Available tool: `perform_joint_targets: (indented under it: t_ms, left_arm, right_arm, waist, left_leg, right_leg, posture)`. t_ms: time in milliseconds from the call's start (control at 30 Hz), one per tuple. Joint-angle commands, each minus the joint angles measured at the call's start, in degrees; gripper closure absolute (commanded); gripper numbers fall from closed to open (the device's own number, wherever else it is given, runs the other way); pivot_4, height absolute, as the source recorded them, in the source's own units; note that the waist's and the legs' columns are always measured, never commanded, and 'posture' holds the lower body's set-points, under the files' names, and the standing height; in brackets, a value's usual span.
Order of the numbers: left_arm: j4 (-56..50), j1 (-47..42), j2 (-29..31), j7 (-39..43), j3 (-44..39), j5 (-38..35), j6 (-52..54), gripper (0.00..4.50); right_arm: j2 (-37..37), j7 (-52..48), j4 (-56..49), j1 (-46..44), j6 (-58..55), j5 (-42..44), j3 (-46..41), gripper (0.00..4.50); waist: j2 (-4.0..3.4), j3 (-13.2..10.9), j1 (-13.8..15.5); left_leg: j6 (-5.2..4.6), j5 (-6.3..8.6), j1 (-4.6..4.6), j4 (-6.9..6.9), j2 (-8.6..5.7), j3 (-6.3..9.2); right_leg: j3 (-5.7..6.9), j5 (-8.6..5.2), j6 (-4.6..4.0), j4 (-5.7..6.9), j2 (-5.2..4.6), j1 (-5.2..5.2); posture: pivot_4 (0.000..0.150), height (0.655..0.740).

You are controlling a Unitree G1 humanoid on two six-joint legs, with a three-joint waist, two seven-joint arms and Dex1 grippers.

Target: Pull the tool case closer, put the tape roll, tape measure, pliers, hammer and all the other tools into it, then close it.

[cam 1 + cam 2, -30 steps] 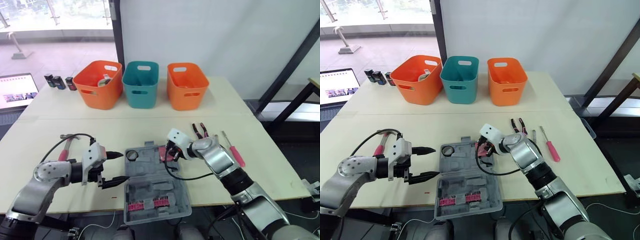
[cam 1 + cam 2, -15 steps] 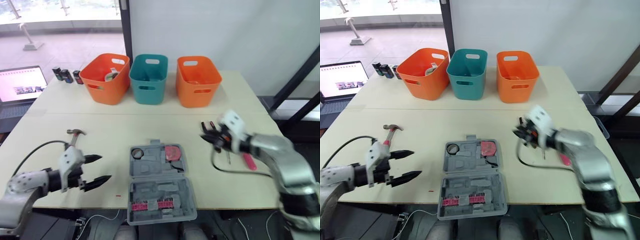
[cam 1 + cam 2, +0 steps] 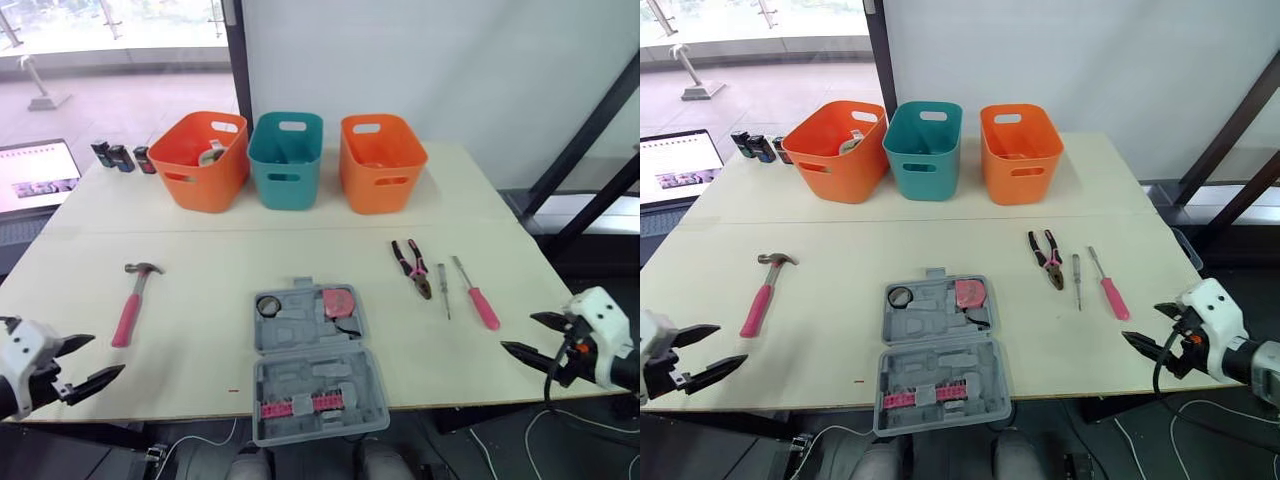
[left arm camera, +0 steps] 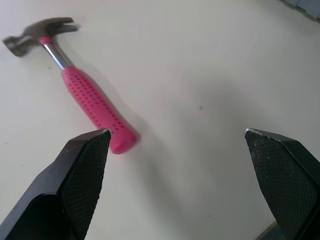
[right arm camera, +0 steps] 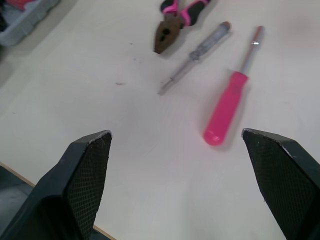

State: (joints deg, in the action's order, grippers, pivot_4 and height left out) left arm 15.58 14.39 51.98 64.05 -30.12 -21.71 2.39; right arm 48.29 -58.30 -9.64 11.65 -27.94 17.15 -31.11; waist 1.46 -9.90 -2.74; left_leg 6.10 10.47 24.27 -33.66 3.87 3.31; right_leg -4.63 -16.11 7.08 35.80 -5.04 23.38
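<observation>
Your left gripper (image 3: 108, 353) and right gripper (image 3: 517, 331) hang at the table's (image 3: 250, 250) near corners, jaws wide, holding nothing. The tool case (image 3: 312, 365) lies open near centre, with the hammer (image 3: 131, 300) to its left and the pliers (image 3: 412, 266) to its right.

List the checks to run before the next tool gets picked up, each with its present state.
1. The tool case lies open near the front edge of the table: ok.
2. The tape roll and tape measure sit in the case: ok.
3. The left gripper is open and empty: ok.
4. The right gripper is open and empty: ok.
5. The hammer, pliers, pink screwdriver and thin screwdriver are packed: not ok, all lie on the table outside the case.
</observation>
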Motion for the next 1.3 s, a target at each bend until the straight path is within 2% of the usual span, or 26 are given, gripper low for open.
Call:
perform_joint_targets:
  t_ms: [33,333,467,567,667,767,833,1033,1300]
  left_arm:
    - [1.22,-0.39,1.16,0.76,-1.48,0.0,-1.71,0.0]
    - [0.59,-0.57,0.36,0.39,-0.5,0.0,-1.84,0.0]
    - [-3.83,0.13,-1.43,0.02,1.51,-0.21,-0.99,0.0]
    - [-9.29,0.93,-3.6,-0.85,3.87,-0.6,0.31,0.0]
    - [-18.7,1.26,-6.47,-2.79,8.16,-1.31,3.4,0.0]
    - [-24.62,0.69,-7.53,-3.87,10.29,-2.23,6.45,0.0]
    - [-29.33,-0.49,-7.98,-4.83,11.95,-3.49,8.81,0.0]
    - [-36.26,-2.48,-10.42,-6.07,13.4,-6.61,10.08,0.0]
    - [-40.08,-3.47,-9.07,-5.23,16.16,-6.62,12.36,0.0]
  right_arm:
    - [0.68,-0.13,0.16,0.16,2.05,1.55,-1.77,0.05]
    - [0.23,1.41,-1.48,1.27,2.21,2.83,-1.26,0.05]
    - [-2.3,5.59,-8.87,-0.03,-5.61,8.67,-1.54,0.05]
    - [-4.05,11.27,-14.89,-1.99,-12.06,11.04,0.22,0.05]
    - [-8.75,24.11,-19.48,-8.6,-23.45,9.3,6.95,0.05]
    - [-13.82,33.13,-20.31,-14.55,-28.93,6.54,13.23,0.05]
    - [-18.32,39.62,-17.9,-19.47,-30.55,2.8,19.13,0.05]
    - [-25.92,49.18,-5.46,-28.91,-28.99,-3.74,24.21,0.05]
    - [-28.29,50.25,13.27,-37.36,-19.19,-8.02,26.31,0.05]
  waist:
    - [0.0,0.0,0.03]
    - [0.01,0.0,0.3]
    - [0.01,0.0,0.21]
    - [0.02,0.0,0.1]
    - [0.08,0.03,0.21]
    - [0.14,0.03,0.3]
    - [0.09,0.0,0.24]
    - [0.07,0.0,0.3]
    - [0.03,-0.02,0.14]
  left_leg:
    - [0.0,0.0,0.01,0.01,0.0,-0.01]
    - [-0.15,-0.1,0.07,0.21,0.0,0.01]
    - [-0.16,-0.1,0.07,0.2,0.0,0.01]
    - [-0.15,-0.11,0.06,0.18,0.01,0.01]
    - [-0.14,-0.12,0.04,0.08,0.01,0.02]
    - [-0.14,-0.12,0.1,-0.08,0.01,0.07]
    - [-0.14,-0.12,0.12,-0.11,0.01,0.09]
    - [-0.16,-0.13,0.23,-0.15,-0.01,0.07]
    - [-0.19,-0.14,0.19,-0.18,0.06,0.17]
  right_leg:
    - [0.0,0.01,-0.01,0.0,0.0,0.01]
    - [0.02,0.0,0.03,0.08,0.03,-0.04]
    - [0.01,-0.01,0.04,0.2,0.04,-0.03]
    - [0.01,-0.01,0.04,0.25,0.04,-0.04]
    - [0.0,0.01,0.02,0.27,0.05,-0.04]
    - [0.01,0.02,-0.01,0.28,0.06,-0.03]
    - [0.01,0.03,-0.02,0.27,0.06,-0.02]
    - [0.0,0.06,-0.04,0.27,0.07,-0.08]
    - [-0.03,0.1,0.07,0.38,0.27,-0.08]
  posture:
    - [0.15,0.74]
    - [0.15,0.74]
    - [0.15,0.74]
    - [0.15,0.74]
    - [0.15,0.74]
    - [0.15,0.74]
    - [0.15,0.74]
    - [0.15,0.74]
    - [0.15,0.74]
